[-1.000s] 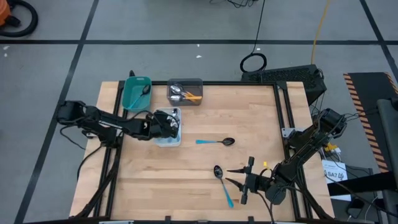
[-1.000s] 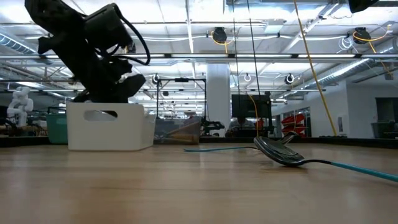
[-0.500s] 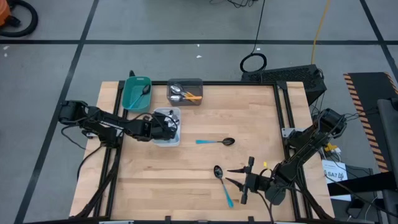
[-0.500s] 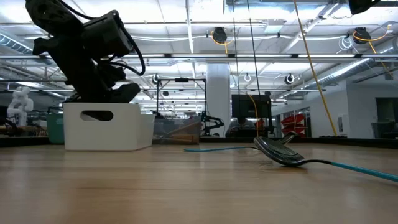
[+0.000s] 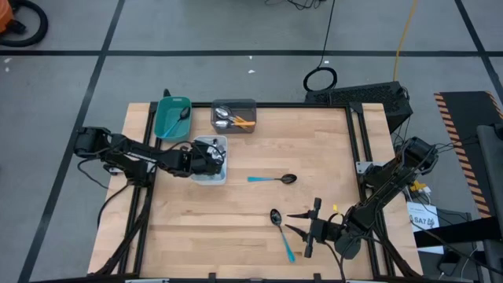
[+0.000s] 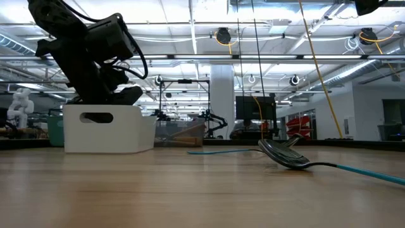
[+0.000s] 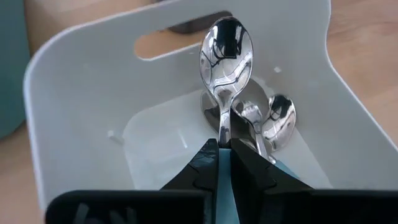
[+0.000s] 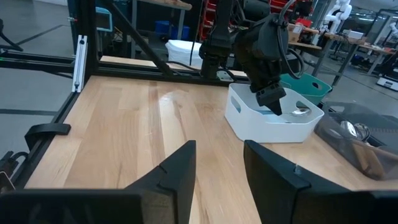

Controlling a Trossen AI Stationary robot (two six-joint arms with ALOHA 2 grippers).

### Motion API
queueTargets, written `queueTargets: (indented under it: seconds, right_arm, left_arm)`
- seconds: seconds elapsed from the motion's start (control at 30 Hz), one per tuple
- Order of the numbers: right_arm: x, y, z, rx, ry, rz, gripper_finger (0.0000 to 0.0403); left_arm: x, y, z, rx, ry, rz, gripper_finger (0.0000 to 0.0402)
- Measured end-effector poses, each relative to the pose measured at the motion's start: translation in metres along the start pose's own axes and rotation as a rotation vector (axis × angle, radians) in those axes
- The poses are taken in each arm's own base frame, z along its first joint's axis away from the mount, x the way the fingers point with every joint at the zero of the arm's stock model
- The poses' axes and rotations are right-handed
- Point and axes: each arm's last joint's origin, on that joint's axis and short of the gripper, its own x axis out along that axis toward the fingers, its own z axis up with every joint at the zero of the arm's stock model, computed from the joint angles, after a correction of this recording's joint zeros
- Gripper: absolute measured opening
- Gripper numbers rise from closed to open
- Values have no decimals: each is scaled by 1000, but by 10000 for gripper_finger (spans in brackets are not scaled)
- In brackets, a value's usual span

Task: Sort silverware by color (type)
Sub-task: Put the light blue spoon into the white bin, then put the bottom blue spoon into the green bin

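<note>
1. The bench [image 5: 259, 220] is light wood planking in a black frame, standing on a grey floor crossed by dark tape lines. Beyond it, the low view shows a large workshop hall with ceiling lights and hanging cables.
2. Three trays stand near the far left corner: a teal tray [image 5: 170, 118], a grey tray [image 5: 233, 115] beside it along the far edge, and a white tray [image 5: 212, 160] just nearer than those two.
3. Two blue-handled spoons lie loose on the wood: one spoon [image 5: 273, 179] near the middle, another spoon [image 5: 281, 230] toward the near edge.
4. The left pincer [image 7: 224, 152] reaches into the white tray, clamped on a silver spoon [image 7: 225, 56] by its light-blue handle; two more silver bowls [image 7: 278, 122] lie under it.
5. The grey tray holds silver spoons with orange handles; their count cannot be told. The teal tray holds one dark spoon.
6. The right pincer [image 5: 302, 222] waits near the near edge, beside the second loose spoon, fingers apart and holding nothing.
</note>
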Motion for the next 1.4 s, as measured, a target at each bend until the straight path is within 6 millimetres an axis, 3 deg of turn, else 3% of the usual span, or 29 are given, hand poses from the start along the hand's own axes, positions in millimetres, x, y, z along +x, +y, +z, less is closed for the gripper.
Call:
queueTargets:
  seconds: [0.3, 0.53, 0.77, 0.97, 1.07, 1.23, 1.4]
  right_arm:
    - [0, 0, 0, 0, 0, 0, 130]
    - [0, 0, 0, -5, 3, 0, 130]
    - [0, 0, -1, 7, 3, 0, 130]
    - [0, -1, -4, 24, 20, -4, 130]
    - [0, -1, -5, 48, 31, -3, 130]
    - [-1, 0, -10, 102, 85, 71, 130]
    - [-1, -1, -16, 177, 142, 88, 130]
  left_arm:
    - [0, 0, 0, 9, 3, 1, 96]
    - [-6, -9, 4, 89, -10, -32, 103]
    - [-29, -30, 20, 186, -13, -51, 104]
    - [-66, -53, 28, 249, -77, -80, 104]
    - [-89, -66, 19, 292, -130, -149, 104]
    - [-124, -74, -13, 344, -244, -242, 104]
    - [-142, -78, -50, 400, -319, -292, 104]
